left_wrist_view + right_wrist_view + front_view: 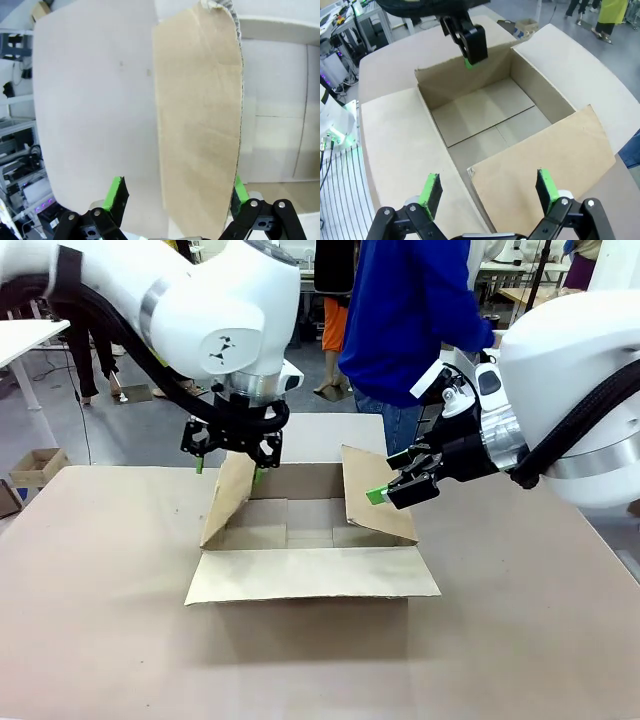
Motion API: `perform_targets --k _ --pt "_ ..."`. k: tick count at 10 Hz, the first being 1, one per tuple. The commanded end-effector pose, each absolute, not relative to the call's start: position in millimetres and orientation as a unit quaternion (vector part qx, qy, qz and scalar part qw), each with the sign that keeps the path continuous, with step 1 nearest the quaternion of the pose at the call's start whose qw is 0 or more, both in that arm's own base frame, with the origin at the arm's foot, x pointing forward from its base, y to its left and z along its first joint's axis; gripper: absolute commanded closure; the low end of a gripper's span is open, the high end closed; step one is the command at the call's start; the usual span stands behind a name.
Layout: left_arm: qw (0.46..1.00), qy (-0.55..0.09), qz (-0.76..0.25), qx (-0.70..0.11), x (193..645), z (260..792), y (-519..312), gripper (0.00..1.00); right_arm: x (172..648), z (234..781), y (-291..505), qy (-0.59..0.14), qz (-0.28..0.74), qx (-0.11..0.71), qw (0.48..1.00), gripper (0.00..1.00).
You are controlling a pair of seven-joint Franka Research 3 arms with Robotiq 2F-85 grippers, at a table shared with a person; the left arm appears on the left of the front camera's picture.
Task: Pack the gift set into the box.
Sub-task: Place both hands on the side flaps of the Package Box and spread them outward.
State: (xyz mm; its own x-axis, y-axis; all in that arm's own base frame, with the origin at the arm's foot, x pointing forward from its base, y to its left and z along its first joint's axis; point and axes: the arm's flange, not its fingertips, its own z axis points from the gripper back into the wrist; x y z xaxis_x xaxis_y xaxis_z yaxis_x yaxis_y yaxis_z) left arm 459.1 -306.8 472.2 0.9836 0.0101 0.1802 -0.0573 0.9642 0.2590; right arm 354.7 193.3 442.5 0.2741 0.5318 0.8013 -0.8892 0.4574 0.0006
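Early yet, by the look of it: the box [310, 578] sits mid-counter [100, 590] with its front flap folded flat toward the robot and its floor bare, so nothing is packed and the whole loading job is left. Both arms seem occupied with opening the flaps. Left pincer [228, 468] hangs over the top edge of the left flap [228, 505], which stands leaning; its jaws are wide and straddle the cardboard, one green pad [116, 192] well off the flap's face, the other close beside its edge. Right pincer [388, 478] is also spread wide, poised just at the upper edge of the right flap [378, 508], which tilts inward. Whether any pad actually touches cardboard is hard to judge. A person [410, 310] in blue stands at the far side, hands hidden behind the right arm. Box's outer walls are mostly covered by its own flaps, and the far flap blends into the counter.
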Motion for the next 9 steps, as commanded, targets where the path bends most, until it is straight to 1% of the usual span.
perform_targets --k 1,3,6,7,9 --pt "0.985 -0.112 0.036 0.125 436.5 479.2 -280.0 0.0 350.4 449.8 191.0 -0.379 0.457 0.226 0.772 0.0" --pt "0.987 -0.102 0.065 0.106 431.3 480.8 -237.1 0.0 350.4 449.8 191.0 -0.379 0.457 0.226 0.772 0.0" --pt "0.992 -0.111 0.053 0.032 432.2 468.2 -159.5 0.0 350.4 449.8 191.0 -0.379 0.457 0.226 0.772 0.0" --pt "0.993 -0.116 0.031 -0.017 431.2 462.8 -136.0 0.0 350.4 449.8 191.0 -0.379 0.457 0.226 0.772 0.0" --pt "0.99 -0.069 -0.003 -0.121 437.6 436.3 -98.1 0.0 350.4 449.8 191.0 -0.379 0.457 0.226 0.772 0.0"
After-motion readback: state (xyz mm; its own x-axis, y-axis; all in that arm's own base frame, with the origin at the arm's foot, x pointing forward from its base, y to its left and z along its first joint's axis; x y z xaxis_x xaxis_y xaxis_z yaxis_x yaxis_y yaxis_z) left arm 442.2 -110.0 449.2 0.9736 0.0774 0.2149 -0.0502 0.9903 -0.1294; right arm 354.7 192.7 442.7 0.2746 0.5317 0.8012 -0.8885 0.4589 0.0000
